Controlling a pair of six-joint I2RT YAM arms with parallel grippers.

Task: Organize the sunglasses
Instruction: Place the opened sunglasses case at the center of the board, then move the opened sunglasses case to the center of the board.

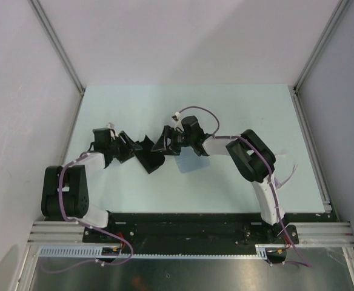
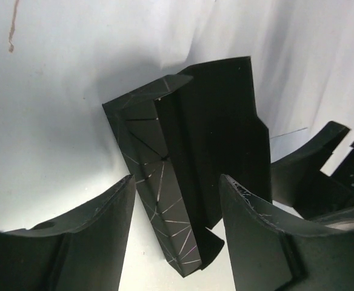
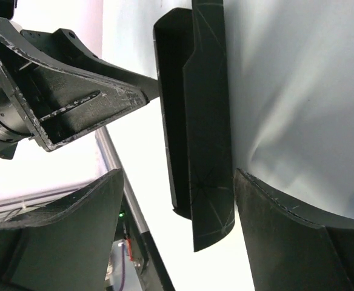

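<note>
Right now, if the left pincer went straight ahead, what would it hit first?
Most likely the black case. It sits in front of the left pincer, lined up with the open gap of that pincer; how close is hard to tell.

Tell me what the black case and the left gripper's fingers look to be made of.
Black case: stiff panels, matte faux leather or coated card by the look; sharp fold creases catch light as thin pale lines. Left gripper: fingers of hard matte black plastic, probably; their edges look rough and whitish.
</note>
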